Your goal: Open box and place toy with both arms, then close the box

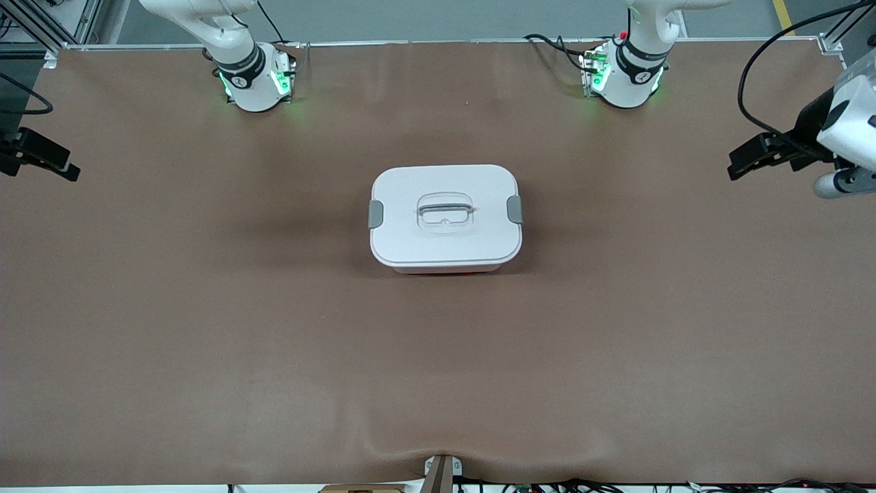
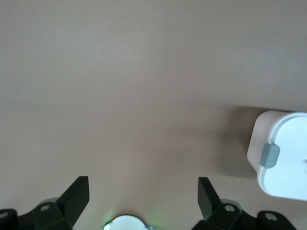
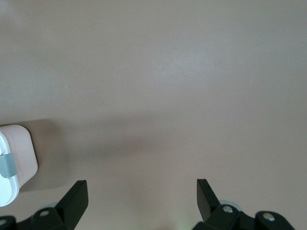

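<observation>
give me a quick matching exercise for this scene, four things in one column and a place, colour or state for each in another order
Things:
1. box
2. lid
3. side clips
4. left gripper

Descriptions:
A. grey, one at each end of the lid
B. open, holding nothing, over the table's end
C. pale pink tub in the middle of the table
D. white, shut on the tub, with a recessed handle in its centre

Pairs: 1-C, 2-D, 3-A, 4-B
</observation>
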Robot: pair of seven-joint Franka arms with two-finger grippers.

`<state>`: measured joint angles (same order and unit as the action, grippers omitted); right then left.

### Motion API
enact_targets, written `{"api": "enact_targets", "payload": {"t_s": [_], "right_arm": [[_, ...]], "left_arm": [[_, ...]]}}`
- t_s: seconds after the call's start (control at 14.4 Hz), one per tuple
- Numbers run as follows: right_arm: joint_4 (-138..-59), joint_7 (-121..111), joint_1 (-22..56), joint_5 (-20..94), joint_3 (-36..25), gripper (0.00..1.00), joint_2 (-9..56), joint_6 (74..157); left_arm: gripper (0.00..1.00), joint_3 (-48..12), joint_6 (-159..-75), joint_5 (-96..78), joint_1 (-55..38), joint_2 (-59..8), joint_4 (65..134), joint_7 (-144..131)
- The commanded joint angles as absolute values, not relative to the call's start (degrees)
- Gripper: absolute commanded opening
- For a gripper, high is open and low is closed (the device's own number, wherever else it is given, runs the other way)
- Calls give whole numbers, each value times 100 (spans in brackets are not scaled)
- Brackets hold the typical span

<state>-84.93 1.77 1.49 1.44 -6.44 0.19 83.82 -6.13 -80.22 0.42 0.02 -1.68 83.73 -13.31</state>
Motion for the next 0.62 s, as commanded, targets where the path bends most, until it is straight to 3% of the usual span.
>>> {"api": "enact_targets", "payload": {"t_s": [0.0, 0.55], "right_arm": [[-8429, 237, 114, 220, -615, 100, 18, 8314], [-8429, 237, 105, 220, -615, 100, 18, 8314]], "left_arm": [[100, -484, -7963, -53, -9, 202, 8736, -1178], [100, -185, -8033, 9, -53, 264, 8824, -538]]}}
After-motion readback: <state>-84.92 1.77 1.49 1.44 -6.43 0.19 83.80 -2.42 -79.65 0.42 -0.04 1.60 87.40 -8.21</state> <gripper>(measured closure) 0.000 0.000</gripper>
